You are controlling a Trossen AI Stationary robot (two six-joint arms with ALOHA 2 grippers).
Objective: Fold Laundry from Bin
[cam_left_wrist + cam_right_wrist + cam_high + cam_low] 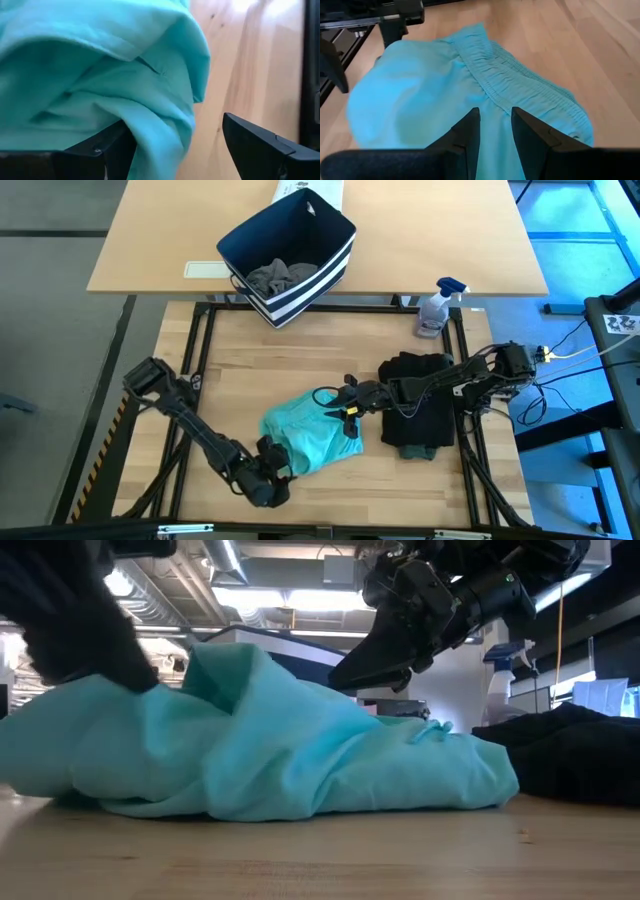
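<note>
A teal piece of laundry (310, 435) lies crumpled on the wooden table's middle, its gathered waistband (520, 85) toward the far left. My right gripper (495, 125) reaches in from the right over a black garment pile (420, 430) and is part open above the teal piece. My left gripper (175, 150) stands open at the piece's near left corner (278, 478), with a fold of teal cloth (165, 125) between its fingers. The navy bin (300, 290) stands on the far table and holds grey cloth (280, 275). My left gripper has the teal fold lying against the inner side of one open finger (107, 145), while the other finger (265, 150) stands clear over bare wood. My right gripper hovers above the teal piece with its two fingers apart, slanting down from the table's right. The cloth stays slack, resting on the table.
A spray bottle (435, 305) stands at the table's far right corner. The black pile (580, 750) lies right of the teal piece, under my right arm. Bare wood shows along the near edge (320, 850) and the far left of the table (250, 370).
</note>
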